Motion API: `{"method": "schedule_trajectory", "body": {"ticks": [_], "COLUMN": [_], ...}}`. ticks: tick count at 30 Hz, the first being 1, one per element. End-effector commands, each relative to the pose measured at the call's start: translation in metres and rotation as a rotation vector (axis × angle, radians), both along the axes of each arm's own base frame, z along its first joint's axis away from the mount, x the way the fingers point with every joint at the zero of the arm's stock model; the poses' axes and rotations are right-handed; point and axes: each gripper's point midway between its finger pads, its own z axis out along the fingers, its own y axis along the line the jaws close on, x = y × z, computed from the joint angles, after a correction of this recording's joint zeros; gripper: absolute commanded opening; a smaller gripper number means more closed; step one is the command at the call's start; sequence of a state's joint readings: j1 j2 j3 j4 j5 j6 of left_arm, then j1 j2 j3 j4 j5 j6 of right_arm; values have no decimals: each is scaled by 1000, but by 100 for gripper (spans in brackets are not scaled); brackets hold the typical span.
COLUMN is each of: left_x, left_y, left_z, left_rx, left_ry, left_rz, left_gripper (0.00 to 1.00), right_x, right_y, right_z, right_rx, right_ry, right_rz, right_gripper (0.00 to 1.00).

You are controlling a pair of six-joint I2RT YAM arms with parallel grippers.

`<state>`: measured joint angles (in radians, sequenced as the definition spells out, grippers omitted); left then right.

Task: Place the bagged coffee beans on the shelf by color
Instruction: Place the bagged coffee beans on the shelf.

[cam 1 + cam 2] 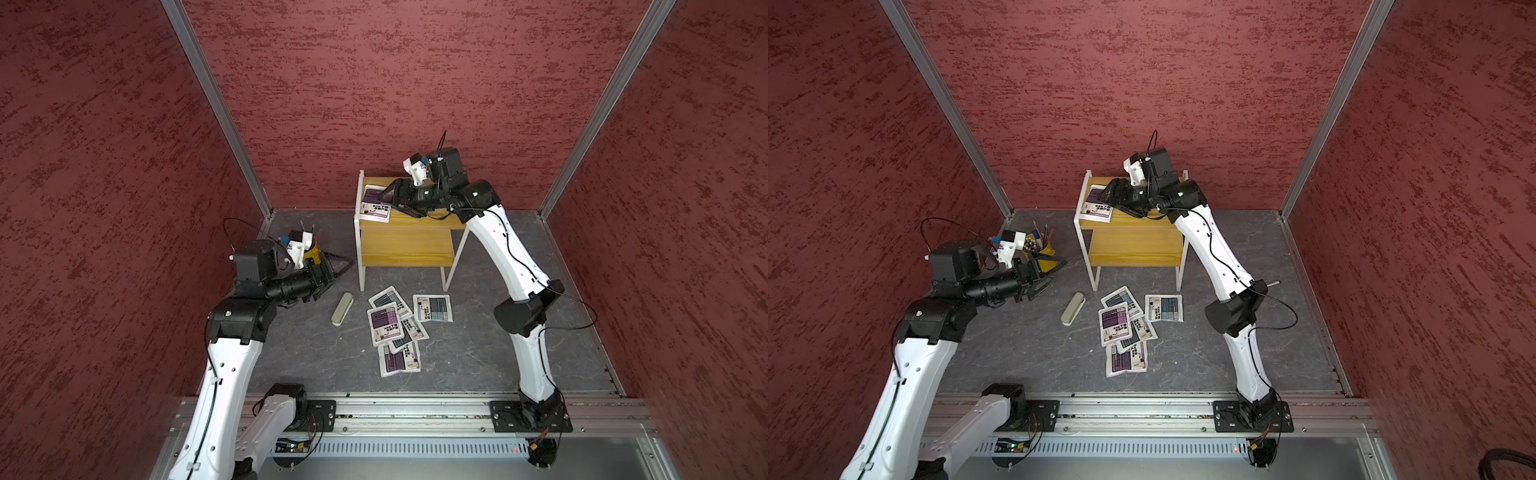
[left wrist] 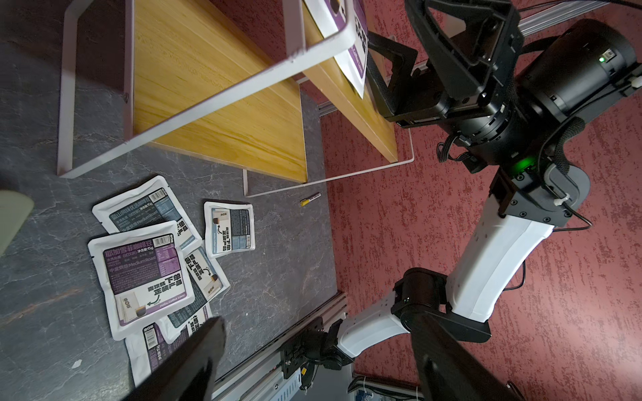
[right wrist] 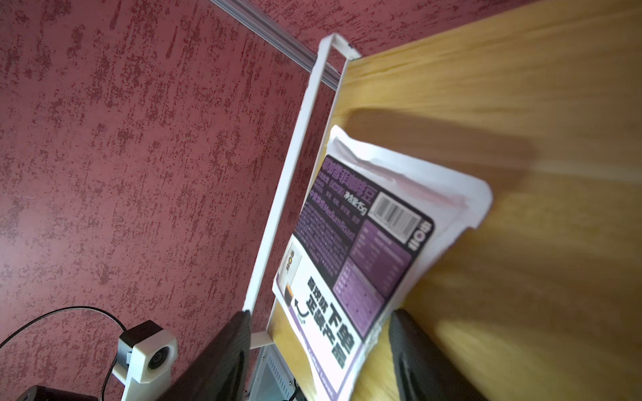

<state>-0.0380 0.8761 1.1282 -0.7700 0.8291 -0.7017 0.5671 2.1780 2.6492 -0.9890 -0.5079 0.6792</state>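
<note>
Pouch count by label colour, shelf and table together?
Purple-labelled white flat pouches: 3 (1 on the white-framed yellow-board shelf, 2 on the dark grey table)
Grey-blue-labelled white flat pouches: 3 (all on the table)
Total: 6

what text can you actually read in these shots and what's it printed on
"耶加雪菲咖啡豆": topmost loose purple pouch
"Medium Roast": same pouch
"净含量:15g": grey-blue pouch
"净含量15g": shelved purple pouch
"正装产品": same pouch
Fine print and barcode digits: too small to read.

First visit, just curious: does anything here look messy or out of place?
The loose pouches lie in an overlapping heap on the table, and the purple pouch sits askew atop the shelf.
</note>
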Motion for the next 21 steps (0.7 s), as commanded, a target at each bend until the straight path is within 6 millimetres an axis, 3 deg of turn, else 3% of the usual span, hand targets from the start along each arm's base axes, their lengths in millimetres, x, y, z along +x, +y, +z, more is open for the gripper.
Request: {"method": "schedule_trajectory", "body": {"ticks": [1, 9, 21], "left_x": [-2, -2, -3], "left_y": [3, 3, 6], "left_z": [-1, -1, -5], "left_rx": [2, -1, 22], "left_ry": [-7, -4, 11], "left_rz": [13, 16, 24], "left_gripper": [88, 88, 88], "right_x": [-11, -9, 35], "right_y": [-8, -30, -23], "right_z": [-6, 1, 6], "right_rx": [-63, -127, 8], "right_ry": [14, -33, -77], "right_rz": [-22, -83, -82], "right_gripper": [67, 69, 68]}}
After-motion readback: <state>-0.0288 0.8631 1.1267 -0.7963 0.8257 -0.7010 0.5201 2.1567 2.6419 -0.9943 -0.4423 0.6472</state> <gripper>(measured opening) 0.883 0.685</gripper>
